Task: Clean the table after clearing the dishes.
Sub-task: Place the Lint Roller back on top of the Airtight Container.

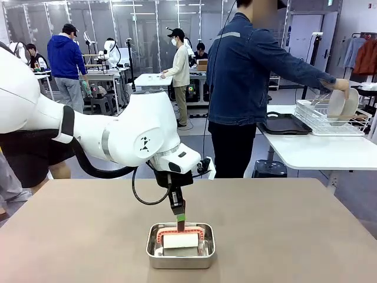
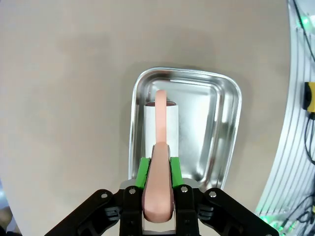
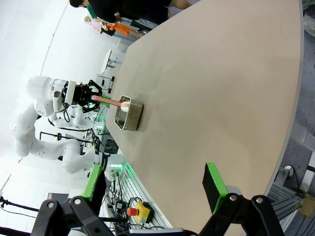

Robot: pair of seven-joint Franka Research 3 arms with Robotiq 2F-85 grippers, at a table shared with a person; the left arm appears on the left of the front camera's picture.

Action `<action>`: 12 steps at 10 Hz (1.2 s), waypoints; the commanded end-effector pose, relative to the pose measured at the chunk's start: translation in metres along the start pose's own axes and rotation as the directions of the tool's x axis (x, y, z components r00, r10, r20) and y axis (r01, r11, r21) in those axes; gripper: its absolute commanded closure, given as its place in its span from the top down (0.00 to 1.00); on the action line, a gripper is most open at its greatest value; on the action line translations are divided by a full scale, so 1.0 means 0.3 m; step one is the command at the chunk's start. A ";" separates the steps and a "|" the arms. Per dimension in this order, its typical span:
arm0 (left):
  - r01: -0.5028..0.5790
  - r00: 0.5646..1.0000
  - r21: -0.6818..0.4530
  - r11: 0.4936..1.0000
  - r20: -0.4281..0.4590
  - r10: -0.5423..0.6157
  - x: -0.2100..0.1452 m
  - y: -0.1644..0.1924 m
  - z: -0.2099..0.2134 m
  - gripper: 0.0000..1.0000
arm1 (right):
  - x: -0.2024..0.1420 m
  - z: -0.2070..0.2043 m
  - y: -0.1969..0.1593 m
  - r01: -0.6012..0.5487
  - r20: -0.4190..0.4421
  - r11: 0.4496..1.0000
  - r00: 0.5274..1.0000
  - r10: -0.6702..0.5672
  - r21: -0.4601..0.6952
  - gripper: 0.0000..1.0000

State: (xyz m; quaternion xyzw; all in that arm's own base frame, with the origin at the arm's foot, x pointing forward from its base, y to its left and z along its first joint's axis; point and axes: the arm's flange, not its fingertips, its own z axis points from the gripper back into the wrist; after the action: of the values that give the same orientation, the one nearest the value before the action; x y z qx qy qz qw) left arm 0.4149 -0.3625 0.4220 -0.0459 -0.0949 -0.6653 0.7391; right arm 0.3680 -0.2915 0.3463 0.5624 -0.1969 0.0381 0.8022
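Steel pan [image 1: 180,245] on table [image 1: 283,230]; left tool [image 2: 157,169] clamped on pink roller handle [image 2: 160,162]; right tool [image 3: 157,194] apart.

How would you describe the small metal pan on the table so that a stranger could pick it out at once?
Start at the large beige-brown table and look to its near edge, at the middle. There sits a small rectangular steel pan with rounded corners, holding a white roller with a pink handle. It is the one shiny metal thing on that tabletop.
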 end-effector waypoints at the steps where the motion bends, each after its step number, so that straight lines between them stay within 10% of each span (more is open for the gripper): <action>1: -0.011 1.000 0.031 0.999 0.019 0.010 0.009 0.020 0.016 0.50 | 0.001 -0.002 0.009 0.004 0.009 1.000 1.000 -0.004 -0.005 1.00; 2: 0.000 0.999 0.029 1.000 0.042 -0.001 0.006 0.026 0.029 0.51 | 0.001 -0.002 0.009 0.004 0.009 1.000 1.000 -0.004 -0.005 1.00; 3: -0.008 0.999 0.031 0.999 0.052 0.007 0.003 0.030 0.046 0.80 | 0.001 -0.002 0.009 0.004 0.009 1.000 1.000 -0.004 -0.005 1.00; 5: -0.009 0.998 0.029 1.000 0.064 0.007 -0.019 0.022 0.066 1.00 | 0.001 -0.002 0.009 0.004 0.009 1.000 1.000 -0.004 -0.005 1.00; 11: -0.051 0.987 0.044 0.998 0.158 0.043 -0.171 0.004 0.230 1.00 | 0.001 -0.002 0.009 0.004 0.009 1.000 1.000 -0.004 -0.005 1.00; 12: -0.045 0.996 0.062 0.997 0.075 0.041 -0.020 0.047 0.139 1.00 | 0.001 -0.002 0.009 0.004 0.009 1.000 1.000 -0.004 -0.005 1.00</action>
State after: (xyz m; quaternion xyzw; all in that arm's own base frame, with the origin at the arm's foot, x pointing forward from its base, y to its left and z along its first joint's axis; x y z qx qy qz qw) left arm 0.4222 -0.3293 0.4762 -0.0596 -0.1557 -0.6373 0.7524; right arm 0.3681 -0.2914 0.3461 0.5625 -0.1967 0.0381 0.8021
